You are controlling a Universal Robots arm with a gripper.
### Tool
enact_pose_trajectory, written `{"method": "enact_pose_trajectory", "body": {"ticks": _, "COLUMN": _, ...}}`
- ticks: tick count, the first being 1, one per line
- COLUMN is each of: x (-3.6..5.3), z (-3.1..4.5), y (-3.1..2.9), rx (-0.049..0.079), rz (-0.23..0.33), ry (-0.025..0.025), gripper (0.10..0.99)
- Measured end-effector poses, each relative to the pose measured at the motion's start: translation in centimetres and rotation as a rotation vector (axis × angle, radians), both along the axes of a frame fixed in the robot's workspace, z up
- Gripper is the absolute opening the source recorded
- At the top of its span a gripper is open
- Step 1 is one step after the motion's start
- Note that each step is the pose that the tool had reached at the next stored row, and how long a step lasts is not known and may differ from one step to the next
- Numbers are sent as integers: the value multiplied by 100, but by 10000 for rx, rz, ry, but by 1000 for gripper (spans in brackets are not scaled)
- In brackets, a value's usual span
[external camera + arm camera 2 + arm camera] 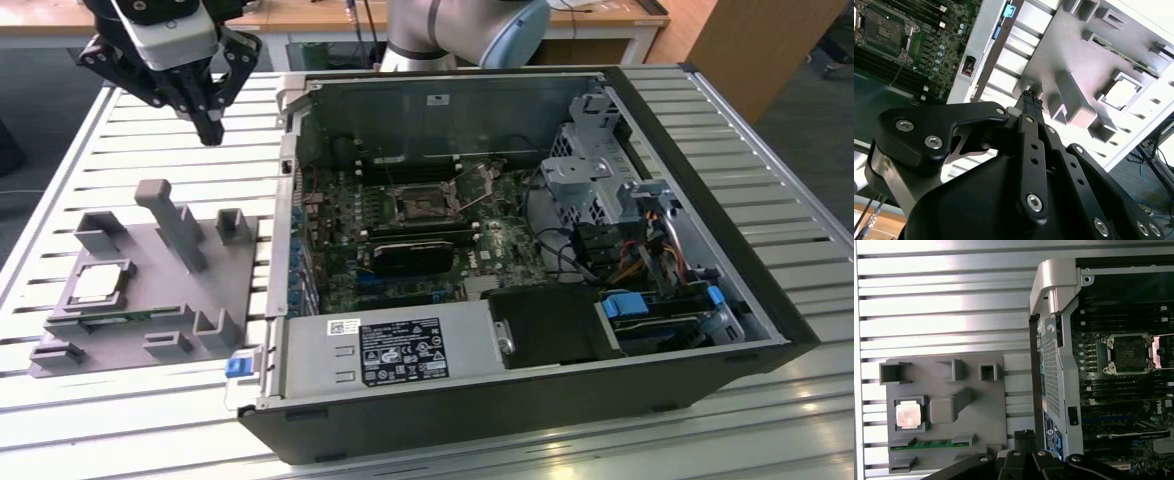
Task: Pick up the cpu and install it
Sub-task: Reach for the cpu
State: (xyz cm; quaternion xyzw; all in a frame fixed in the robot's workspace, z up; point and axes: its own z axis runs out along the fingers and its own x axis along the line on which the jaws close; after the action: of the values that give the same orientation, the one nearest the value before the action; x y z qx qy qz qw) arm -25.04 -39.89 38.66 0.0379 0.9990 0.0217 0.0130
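legible text: none | white label (403, 350) on silver box (314, 365): print unreadable

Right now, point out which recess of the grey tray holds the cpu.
The square recess on the exterior view's left of the tray, beside the tall post: the silvery cpu lies flat in it. The other pockets show grey plastic, except the long slot, which holds a green memory stick.

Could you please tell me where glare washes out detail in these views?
First wrist view: the cpu is washed out to pale pink, and the slatted table shows bright bands. Second wrist view: the cpu is blown out white against the grey tray. Exterior view: glare whitens the table's near slats.
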Motion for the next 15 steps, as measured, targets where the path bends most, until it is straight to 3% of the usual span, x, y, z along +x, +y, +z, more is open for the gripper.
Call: {"method": "enact_pose_trajectory", "body": {"ticks": 15, "x": -84, "z": -5, "y": 0, "rx": 1, "rz": 0, "ry": 0, "gripper": 106}}
